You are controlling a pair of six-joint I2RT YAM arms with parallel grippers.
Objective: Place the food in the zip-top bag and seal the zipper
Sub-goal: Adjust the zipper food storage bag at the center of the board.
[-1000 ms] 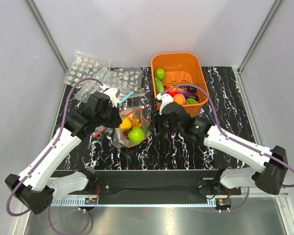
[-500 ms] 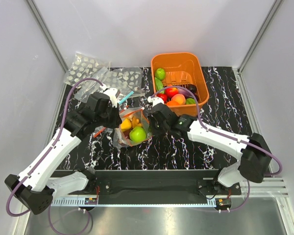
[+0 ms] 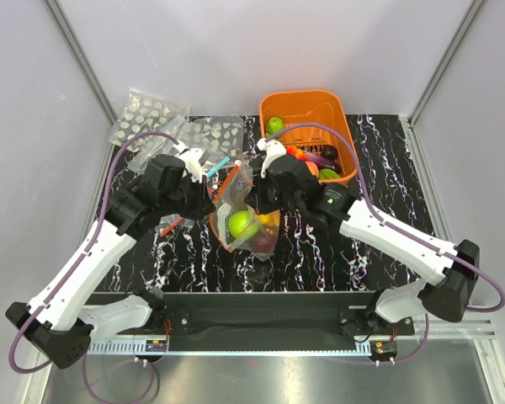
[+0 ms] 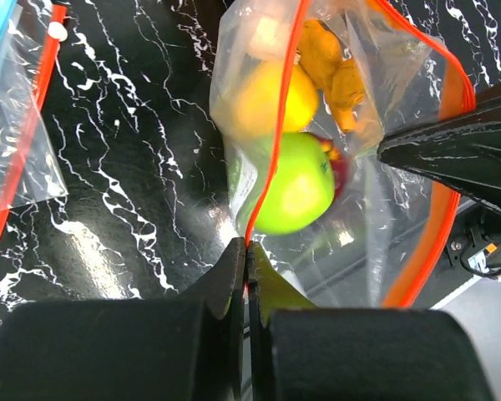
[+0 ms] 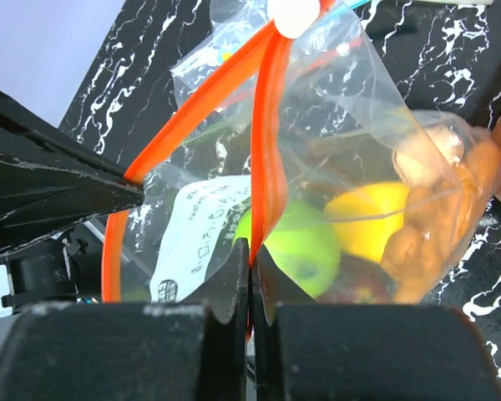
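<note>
The left gripper (image 4: pixel 247 251) is shut tight on the zipper (image 4: pixel 271 159), at the middle of the bag mouth's left edge, so that the bag (image 3: pixel 246 229) is held up just left of the basket and the food (image 3: pixel 239 224) hangs in its bottom. The right gripper (image 5: pixel 250 251) is clamped on the zipper at the middle of the bag mouth's right edge, and both arms are stretched forward and bent in toward each other, with the bag between them.

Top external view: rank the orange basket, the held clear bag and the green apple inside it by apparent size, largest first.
1. orange basket
2. clear bag, which hangs nearer the camera and so may look slightly enlarged
3. green apple, clearly smallest
</note>
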